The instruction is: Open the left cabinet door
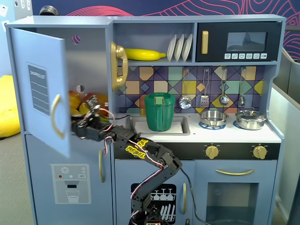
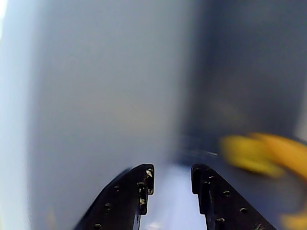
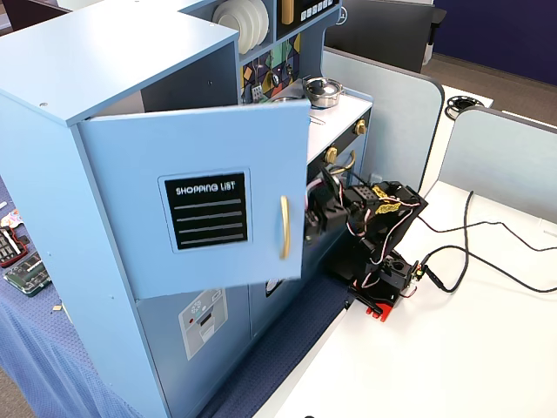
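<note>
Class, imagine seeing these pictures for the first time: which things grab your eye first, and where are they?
The left cabinet door with its black SHOPPING LIST panel stands swung open at the toy kitchen's upper left. Behind its edge reaches the black arm, its gripper open beside the door's inner face. On the counter, a green pitcher sits in the sink.

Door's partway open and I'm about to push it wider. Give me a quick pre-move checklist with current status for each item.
1. The left cabinet door off its frame: ok, swung well out in both fixed views.
2. Gripper placed behind the door: ok, it reaches in past the door's free edge, inner face to its left in the wrist view.
3. Gripper empty: ok, jaws apart with nothing between them.
4. Contact with the door: cannot tell, no view shows touch clearly.
5. Gold handle clear of the arm: ok, it sits on the outer face, arm behind.
6. Yellow items inside the cabinet clear of the gripper: ok, lying right of the fingers, apart.
</note>
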Tool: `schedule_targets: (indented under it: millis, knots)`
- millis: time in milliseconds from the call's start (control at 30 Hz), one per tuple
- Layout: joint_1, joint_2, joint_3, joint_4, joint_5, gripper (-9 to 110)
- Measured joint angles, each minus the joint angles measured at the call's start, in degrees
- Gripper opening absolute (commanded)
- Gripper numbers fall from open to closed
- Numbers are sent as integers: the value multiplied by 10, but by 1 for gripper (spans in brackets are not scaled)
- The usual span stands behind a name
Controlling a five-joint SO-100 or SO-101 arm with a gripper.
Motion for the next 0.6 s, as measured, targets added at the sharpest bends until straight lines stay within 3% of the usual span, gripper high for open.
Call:
schedule_targets:
  millis: [133,300,600]
  knots:
    - [-11,2,5,-4,-1,0]
    - [102,65,89,17,50,0]
    - [405,298,306,298,224,0]
